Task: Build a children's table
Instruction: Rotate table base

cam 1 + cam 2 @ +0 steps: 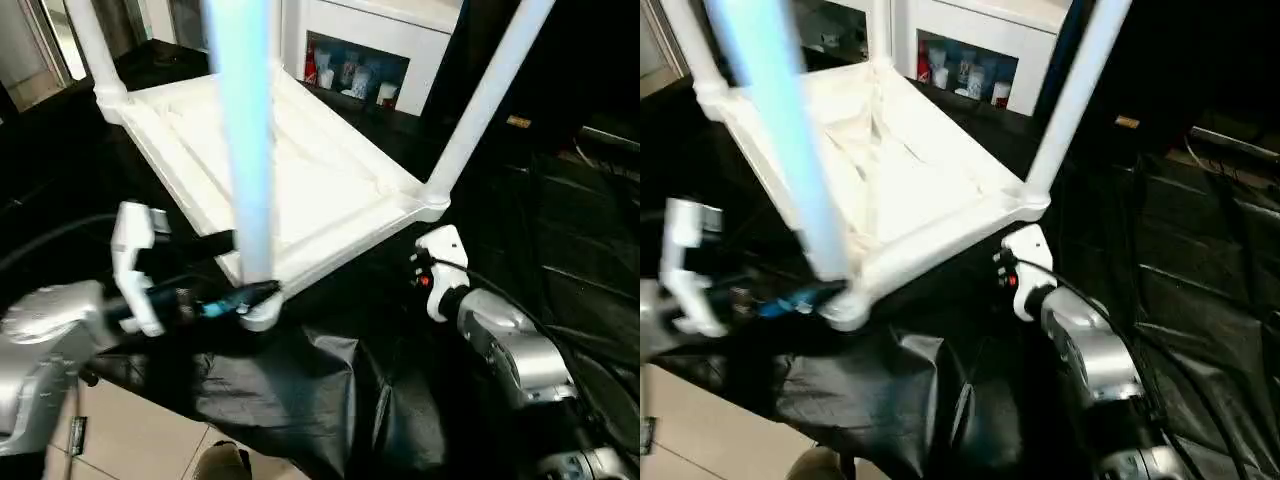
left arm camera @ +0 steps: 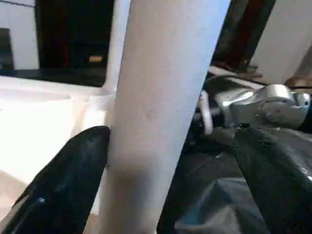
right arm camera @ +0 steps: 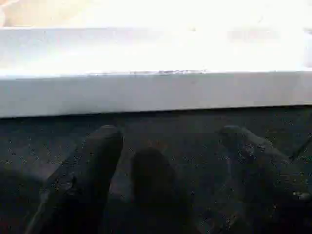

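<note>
Your white plastic tabletop (image 1: 300, 190) lay upside down on the counter (image 1: 560, 230), which was draped in crinkled, glossy black sheeting, with its ribbed underside facing up and a raised rim running round it. Smooth white tubular legs stood upright in its round corner sockets: the near leg (image 1: 245, 140) at the corner closest to the counter's front edge, another leg (image 1: 485, 100) at the corner on your right, and a third leg (image 1: 90, 45) at the far left corner.

Your left gripper (image 1: 235, 268) sat at the near leg's base, its rounded black fingers (image 2: 63, 185) spread wide to either side of the tube; one finger lay right against the tube and the other stood well clear, so the jaws were open and clamped nothing. Your right gripper (image 3: 173, 161) hovered low over the black sheeting just in front of the tabletop's flat white side rim (image 3: 156, 92), near the right-hand corner. Its jaws were parted as well and held nothing.

Beyond the far edge stood a white cabinet (image 1: 400, 30) with coloured items inside.
</note>
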Robot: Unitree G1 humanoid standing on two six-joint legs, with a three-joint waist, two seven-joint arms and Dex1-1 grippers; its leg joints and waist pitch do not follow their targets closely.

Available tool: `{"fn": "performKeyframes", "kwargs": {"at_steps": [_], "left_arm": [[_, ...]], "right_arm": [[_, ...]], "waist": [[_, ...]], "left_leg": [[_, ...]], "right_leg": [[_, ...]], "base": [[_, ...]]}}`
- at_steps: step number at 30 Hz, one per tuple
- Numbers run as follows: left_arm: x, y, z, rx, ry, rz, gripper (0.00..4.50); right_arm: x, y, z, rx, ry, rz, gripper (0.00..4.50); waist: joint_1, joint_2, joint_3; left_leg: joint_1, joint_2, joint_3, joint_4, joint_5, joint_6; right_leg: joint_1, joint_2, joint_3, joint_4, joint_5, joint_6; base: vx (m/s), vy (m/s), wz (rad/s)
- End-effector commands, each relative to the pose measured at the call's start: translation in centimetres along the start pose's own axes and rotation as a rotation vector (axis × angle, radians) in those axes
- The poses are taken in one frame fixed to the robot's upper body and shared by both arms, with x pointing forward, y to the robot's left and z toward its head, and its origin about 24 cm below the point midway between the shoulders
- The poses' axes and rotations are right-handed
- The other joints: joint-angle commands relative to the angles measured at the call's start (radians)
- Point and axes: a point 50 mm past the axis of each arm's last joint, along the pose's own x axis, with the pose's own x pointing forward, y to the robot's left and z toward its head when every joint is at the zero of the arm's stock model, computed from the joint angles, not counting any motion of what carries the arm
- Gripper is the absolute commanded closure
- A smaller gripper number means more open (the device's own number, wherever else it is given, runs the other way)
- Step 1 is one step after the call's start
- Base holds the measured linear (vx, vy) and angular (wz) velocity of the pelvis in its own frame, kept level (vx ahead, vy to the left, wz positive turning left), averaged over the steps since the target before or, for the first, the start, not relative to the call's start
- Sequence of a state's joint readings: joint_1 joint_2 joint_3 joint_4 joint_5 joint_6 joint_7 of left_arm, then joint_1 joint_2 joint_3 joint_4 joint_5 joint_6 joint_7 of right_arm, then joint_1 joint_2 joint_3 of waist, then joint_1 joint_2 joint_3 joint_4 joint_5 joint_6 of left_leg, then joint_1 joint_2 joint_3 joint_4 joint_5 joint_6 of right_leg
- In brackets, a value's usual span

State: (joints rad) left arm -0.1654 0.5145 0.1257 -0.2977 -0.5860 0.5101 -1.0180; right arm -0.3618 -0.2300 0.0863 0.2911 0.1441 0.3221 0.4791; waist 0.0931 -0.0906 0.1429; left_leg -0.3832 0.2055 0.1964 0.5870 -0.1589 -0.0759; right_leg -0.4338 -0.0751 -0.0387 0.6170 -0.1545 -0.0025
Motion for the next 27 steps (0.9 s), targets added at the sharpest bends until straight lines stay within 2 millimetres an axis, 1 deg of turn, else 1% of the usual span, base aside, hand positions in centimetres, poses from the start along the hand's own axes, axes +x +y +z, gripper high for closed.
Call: {"fn": "performKeyframes", "kwargs": {"at_steps": [1,2,4,5,6,7,8,9,10,11,12,13,14,15,16,17,18,19,20,22,25,27], "left_arm": [[1.5,-0.5,0.1,0.022,-0.008,-0.055,0.05],[2.3,-0.7,0.2,0.019,-0.026,-0.08,0.05],[3.5,-1.1,0.4,0.011,-0.055,-0.123,0.05],[4.0,-1.3,0.6,0.004,-0.068,-0.144,0.05],[4.1,-1.3,0.6,0.004,-0.069,-0.146,0.05],[5.2,-1.8,0.8,-0.004,-0.097,-0.192,0.05],[5.2,-1.8,0.8,-0.004,-0.097,-0.192,0.05],[6.3,-2.2,1.1,-0.008,-0.121,-0.233,0.05],[6.9,-2.5,1.2,-0.009,-0.133,-0.253,0.05],[8.1,-3.0,1.2,-0.014,-0.15,-0.298,0.05],[8.3,-3.1,1.2,-0.016,-0.153,-0.305,0.05],[9.1,-3.5,1.2,-0.025,-0.16,-0.335,0.05],[9.4,-3.7,1.1,-0.027,-0.162,-0.346,0.05],[9.9,-3.9,1.0,-0.03,-0.162,-0.362,0.05],[10.2,-4.0,1.0,-0.032,-0.161,-0.371,0.05],[10.3,-4.0,1.0,-0.032,-0.161,-0.371,0.05],[11.0,-4.0,0.8,-0.034,-0.164,-0.374,0.05],[11.2,-4.0,0.8,-0.035,-0.164,-0.374,0.05],[11.5,-4.0,0.7,-0.035,-0.162,-0.372,0.05],[12.5,-3.3,0.1,0.001,-0.124,-0.313,0.05],[13.1,-2.8,-0.4,0.027,-0.092,-0.279,0.05],[13.5,-2.8,-0.6,0.037,-0.084,-0.272,0.05]], "right_arm": [[0.6,0.3,0.1,-0.003,0.012,-0.007,0.92],[0.9,0.6,0.1,-0.005,0.011,-0.003,0.92],[1.5,1.0,0.2,-0.008,0.013,-0.005,0.92],[1.8,1.1,0.2,-0.009,0.015,-0.004,0.92],[1.8,1.1,0.2,-0.009,0.015,-0.004,0.92],[2.2,1.4,0.2,-0.011,0.023,0.004,0.92],[2.2,1.4,0.2,-0.011,0.023,0.004,0.92],[2.5,1.7,0.1,-0.016,0.031,0.015,0.92],[2.6,1.8,0.1,-0.019,0.036,0.02,0.92],[2.7,1.9,0.1,-0.022,0.039,0.024,0.92],[2.7,1.9,0.1,-0.022,0.039,0.025,0.92],[2.8,1.9,0.1,-0.023,0.039,0.026,0.92],[2.8,1.9,0.1,-0.024,0.039,0.027,0.92],[2.9,1.9,0.1,-0.025,0.038,0.027,0.92],[2.9,1.9,0.1,-0.025,0.038,0.027,0.92],[2.9,1.9,0.1,-0.025,0.038,0.027,0.92],[2.9,1.9,0.1,-0.028,0.036,0.028,0.92],[2.9,1.9,0.1,-0.028,0.035,0.028,0.92],[2.9,1.9,0.2,-0.03,0.035,0.028,0.92],[2.9,1.7,0.2,-0.037,0.032,0.017,0.92],[2.9,1.4,0.2,-0.037,0.029,0.008,0.92],[2.9,1.2,0.3,-0.037,0.027,0.004,0.92]], "waist": [[-0.001,0.031,-0.085],[-0.002,0.028,-0.087],[-0.002,0.028,-0.088],[-0.001,0.024,-0.089],[-0.002,0.025,-0.09],[-0.003,0.022,-0.092],[-0.003,0.022,-0.093],[-0.004,0.021,-0.093],[-0.005,0.023,-0.093],[-0.005,0.021,-0.094],[-0.004,0.02,-0.095],[-0.003,0.023,-0.095],[-0.004,0.02,-0.096],[-0.006,0.018,-0.096],[-0.006,0.019,-0.096],[-0.007,0.019,-0.095],[-0.007,0.02,-0.096],[-0.007,0.018,-0.095],[-0.006,0.019,-0.096],[-0.005,0.018,-0.096],[-0.005,0.016,-0.101],[-0.004,0.016,-0.1]], "left_leg": [[0.028,0.018,-0.015,-0.078,-0.322,-0.055],[0.022,0.018,-0.016,-0.079,-0.3,-0.054],[0.025,0.017,-0.012,-0.074,-0.271,-0.052],[0.022,0.016,-0.011,-0.073,-0.254,-0.049],[0.02,0.015,-0.012,-0.073,-0.244,-0.048],[0.019,0.015,-0.011,-0.071,-0.229,-0.045],[0.018,0.014,-0.011,-0.07,-0.219,-0.043],[0.017,0.015,-0.01,-0.07,-0.212,-0.042],[0.019,0.014,-0.009,-0.068,-0.207,-0.041],[0.021,0.014,-0.008,-0.068,-0.204,-0.038],[0.02,0.014,-0.007,-0.067,-0.199,-0.037],[0.019,0.014,-0.008,-0.067,-0.195,-0.037],[0.015,0.014,-0.01,-0.067,-0.195,-0.037],[0.014,0.014,-0.01,-0.067,-0.197,-0.036],[0.019,0.014,-0.008,-0.066,-0.205,-0.033],[0.018,0.014,-0.009,-0.066,-0.209,-0.031],[0.018,0.015,-0.009,-0.066,-0.211,-0.031],[0.019,0.014,-0.008,-0.065,-0.217,-0.028],[0.021,0.015,-0.007,-0.065,-0.221,-0.029],[0.021,0.016,-0.01,-0.067,-0.228,-0.027],[0.02,0.016,-0.011,-0.066,-0.23,-0.028],[0.019,0.017,-0.011,-0.065,-0.229,-0.03]], "right_leg": [[0.04,-0.047,0.038,-0.072,-0.315,-0.152],[0.045,-0.048,0.037,-0.068,-0.291,-0.153],[0.043,-0.047,0.038,-0.064,-0.251,-0.165],[0.047,-0.047,0.038,-0.062,-0.231,-0.168],[0.05,-0.048,0.038,-0.06,-0.224,-0.168],[0.052,-0.047,0.037,-0.058,-0.21,-0.166],[0.053,-0.047,0.037,-0.057,-0.2,-0.166],[0.054,-0.047,0.037,-0.056,-0.194,-0.167],[0.052,-0.046,0.037,-0.057,-0.19,-0.169],[0.052,-0.045,0.037,-0.056,-0.18,-0.171],[0.053,-0.045,0.037,-0.056,-0.174,-0.171],[0.055,-0.046,0.037,-0.055,-0.164,-0.173],[0.059,-0.047,0.036,-0.054,-0.161,-0.172],[0.06,-0.047,0.036,-0.055,-0.165,-0.169],[0.056,-0.046,0.037,-0.058,-0.178,-0.167],[0.057,-0.047,0.037,-0.059,-0.185,-0.168],[0.058,-0.047,0.037,-0.06,-0.191,-0.167],[0.056,-0.047,0.037,-0.063,-0.204,-0.163],[0.055,-0.048,0.037,-0.065,-0.216,-0.162],[0.054,-0.047,0.036,-0.068,-0.229,-0.155],[0.058,-0.05,0.035,-0.067,-0.243,-0.151],[0.058,-0.051,0.036,-0.067,-0.247,-0.153]], "base": [[0.0,0.0,0.0],[0.0,0.0,0.0],[0.0,0.0,0.0],[0.0,0.0,0.0],[0.0,0.0,0.0],[0.0,0.0,0.0],[0.0,0.0,0.0],[0.0,0.0,0.0],[0.0,0.0,0.0],[0.0,0.0,0.0],[0.0,0.0,0.0],[0.0,0.0,0.0],[0.0,0.0,0.0],[0.0,0.0,0.0],[0.0,0.0,0.0],[0.0,0.0,0.0],[0.0,0.0,0.0],[0.0,0.0,0.0],[0.0,0.0,0.0],[0.0,0.0,0.0],[0.0,0.0,0.0],[0.0,0.0,0.0]]}}
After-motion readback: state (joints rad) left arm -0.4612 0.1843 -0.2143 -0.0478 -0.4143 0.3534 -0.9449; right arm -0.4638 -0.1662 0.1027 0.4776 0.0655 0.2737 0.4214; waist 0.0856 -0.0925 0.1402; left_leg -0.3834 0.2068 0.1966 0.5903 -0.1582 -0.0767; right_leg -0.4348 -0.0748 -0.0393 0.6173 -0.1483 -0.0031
